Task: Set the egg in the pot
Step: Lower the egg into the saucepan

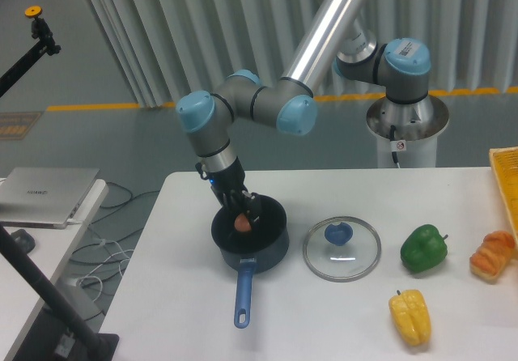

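Egg: the egg [242,224] sits between the fingers of the gripper [243,222], right over the dark mouth of the pot [275,239], and looks to be inside the rim or just above it; which one, I cannot tell.
Grip: fingers closed on the egg, one at each side, the orange body showing between them.
Handling: small, smooth and rounded, so likely light and slippery; if it is a real shell it will crack under a hard squeeze, so a gentle hold across the widest part is the safe bet, and a low release rather than a drop.
Pot: directly under the gripper, its blue handle [244,296] running away below the fingers toward the table's near edge; it looks stiff and steady enough not to shift on a soft landing.
Beside the gripper: glass lid [341,249] with a blue knob lying flat just past the pot; green pepper [424,247], yellow pepper [410,316] and a ridged orange bread roll [492,256] well beyond that.
Writing: a small round sticker [399,145] on the arm's base and a mark on the blue joint cap [405,48], both too small to read; no brand legible on the pot.
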